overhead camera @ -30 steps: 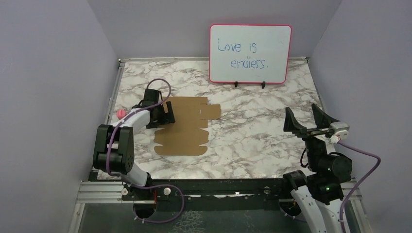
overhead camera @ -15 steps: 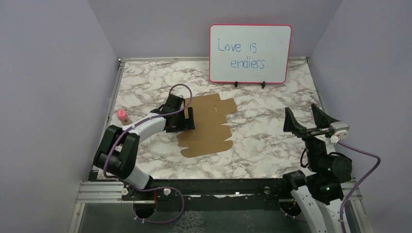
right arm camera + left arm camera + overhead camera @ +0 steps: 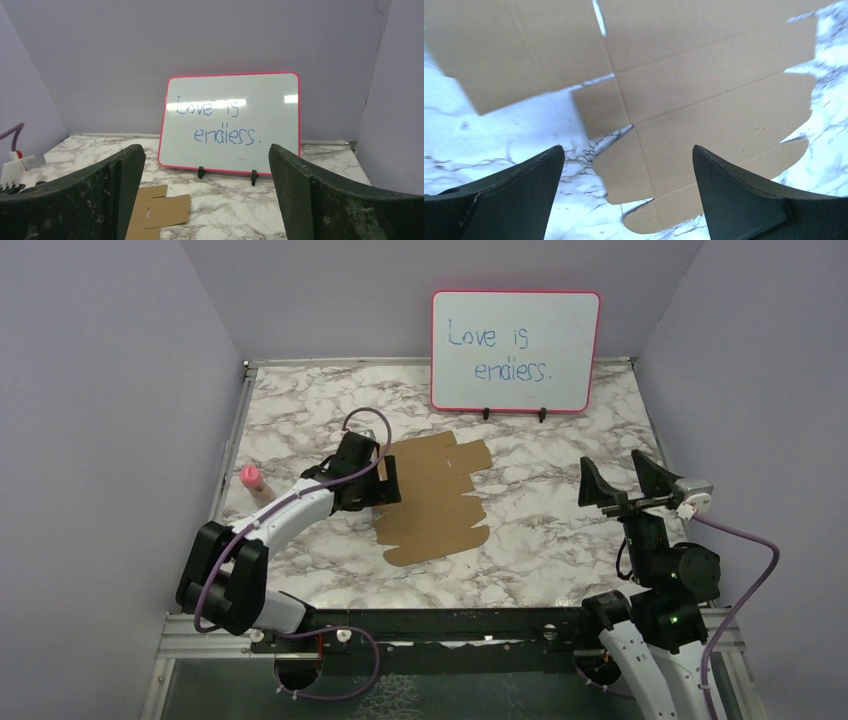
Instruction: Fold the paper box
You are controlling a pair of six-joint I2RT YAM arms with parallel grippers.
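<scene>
The marble table (image 3: 560, 540) is being used to carry the paper box (image 3: 440, 502), which is lying as a flat, unfolded die-cut sheet, skewed, left of centre and well apart from the whiteboard (image 3: 515, 350) propped at the far edge. The left gripper (image 3: 388, 480) is being held low over the sheet's left edge, its jaws spread wide and gripping nothing; whether contact is being made cannot be told. The step in hand is judged to be positioning the sheet, so pressure is best applied flat on a main panel rather than on the loose side flaps (image 3: 614, 107), which are likely to buckle. The right gripper (image 3: 612, 468) is being held raised at the right, jaws wide and empty. Bare table is being left between the sheet and the right arm, while a small pink object (image 3: 250, 478) is standing near the left edge.
</scene>
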